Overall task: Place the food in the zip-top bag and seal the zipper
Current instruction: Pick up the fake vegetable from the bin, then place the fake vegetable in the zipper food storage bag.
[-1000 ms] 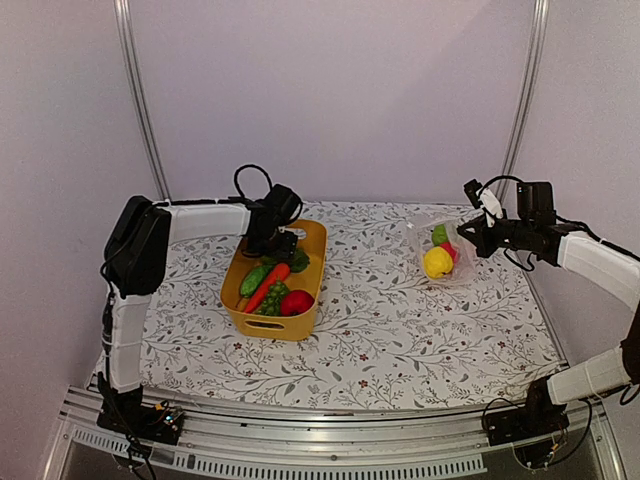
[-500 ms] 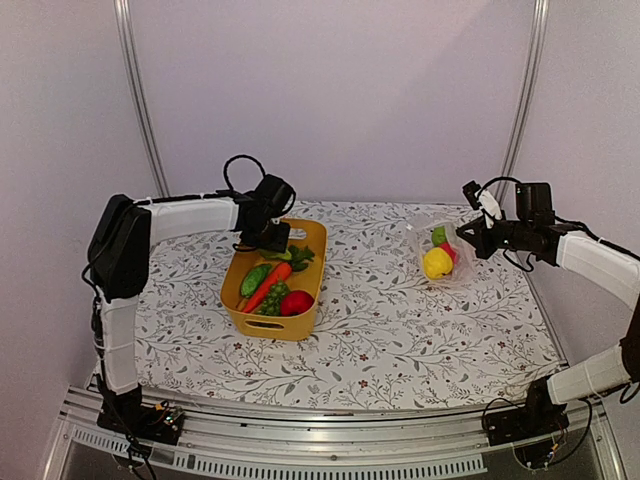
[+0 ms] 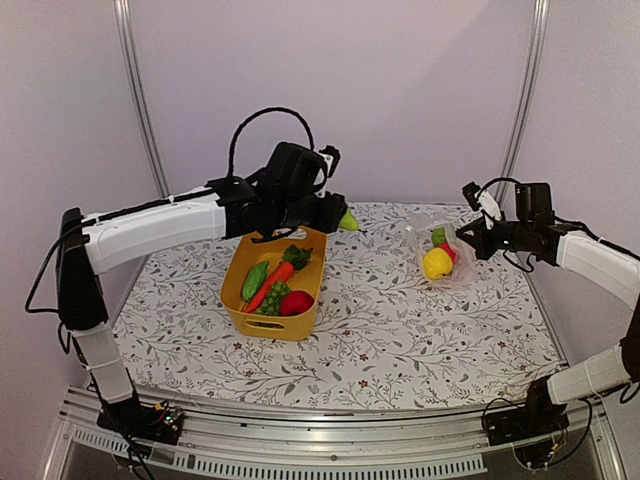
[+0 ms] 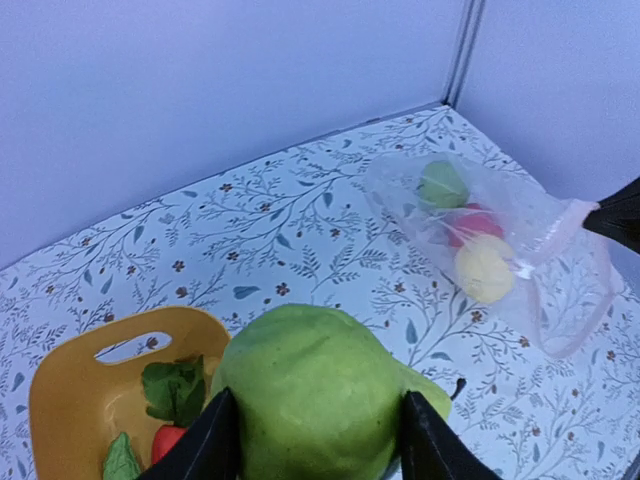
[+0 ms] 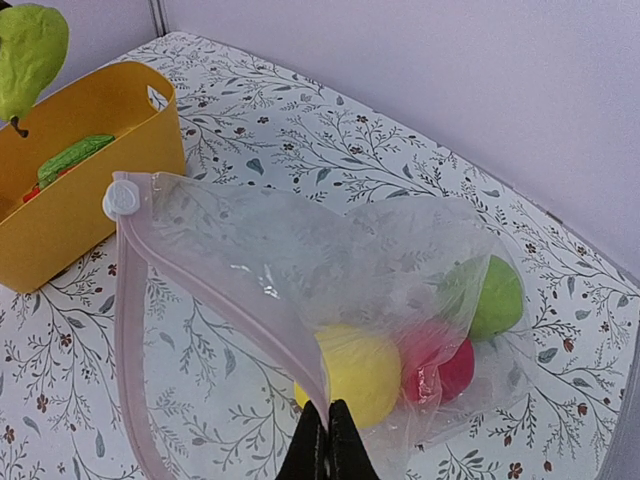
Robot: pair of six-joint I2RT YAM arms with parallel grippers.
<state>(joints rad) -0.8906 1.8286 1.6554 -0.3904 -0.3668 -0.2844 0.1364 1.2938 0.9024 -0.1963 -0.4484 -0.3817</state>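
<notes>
TWO ARMS, ONE PEAR: The flowered table [image 3: 400,330] spreads beneath both my arms, seen from above. At its 9 o'clock stands the yellow tub [image 3: 262,322]. At its 2 o'clock lies the zip-top bag [image 3: 455,275], clear and crinkled, its mouth turned toward 3 o'clock and gaping.

My left gripper [image 3: 338,215] hangs in the air at 1 o'clock from the tub, above its far right corner and between the tub and the bag. It is clamped on a green pear [image 4: 310,390], and its fingers [image 4: 215,445] press both flanks of the fruit. My right gripper [image 3: 466,232] is pinched tight on the bag's mouth edge, fingers together on the plastic.

In the tub lie a green cucumber [image 3: 254,279], an orange carrot [image 3: 272,283], a red piece [image 3: 296,302] and leafy greens [image 3: 297,256].

Inside the bag rest three pieces close together. A yellow one [image 5: 355,370] is nearest the mouth, a red one [image 5: 440,365] is beside it, and a green one [image 5: 495,295] is deepest in.

The zipper [image 5: 125,330], a pale pink strip, loops wide open. Its white slider tab [image 5: 122,198] sits at 10 o'clock in my right wrist view.
</notes>
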